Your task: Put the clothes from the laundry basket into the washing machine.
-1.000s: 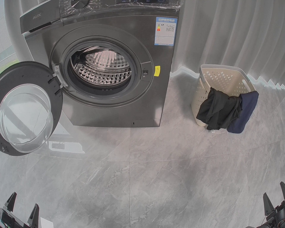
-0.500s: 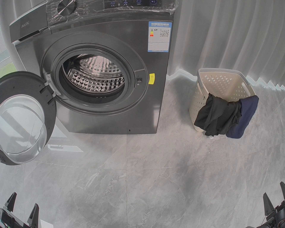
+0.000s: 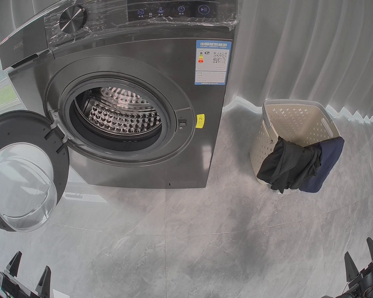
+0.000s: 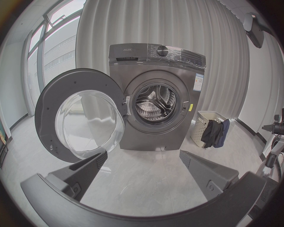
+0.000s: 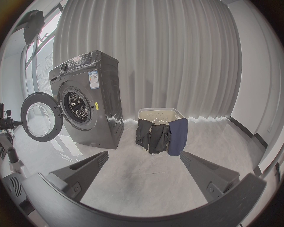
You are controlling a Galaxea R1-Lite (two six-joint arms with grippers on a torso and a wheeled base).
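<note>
Head view: door [image 3: 28, 170] open left — floor [image 3: 217, 236] between washing machine [image 3: 128, 50], laundry basket [image 3: 261, 146].

Left end effector [image 3: 32, 260] and right end effector [image 3: 358, 247], both low, jaws apart

Bright, even light throughout. Daylight entered by the windows [image 4: 54, 47] on the robot's left, past the washing machine [image 3: 128, 167]. The curtain [image 3: 303, 50] glowed pale, brightest along its hem. Glare sat on the plastic film [image 3: 97, 15] over the controls and on the open door [image 3: 23, 186] glass; drum [image 3: 120, 116] studs glinted. A soft shadow lay on the floor [image 3: 217, 240] between machine and laundry basket [image 3: 261, 143]. Wrist views bowed hard at the rims, corners black. Possibly overhead lamps too.
</note>
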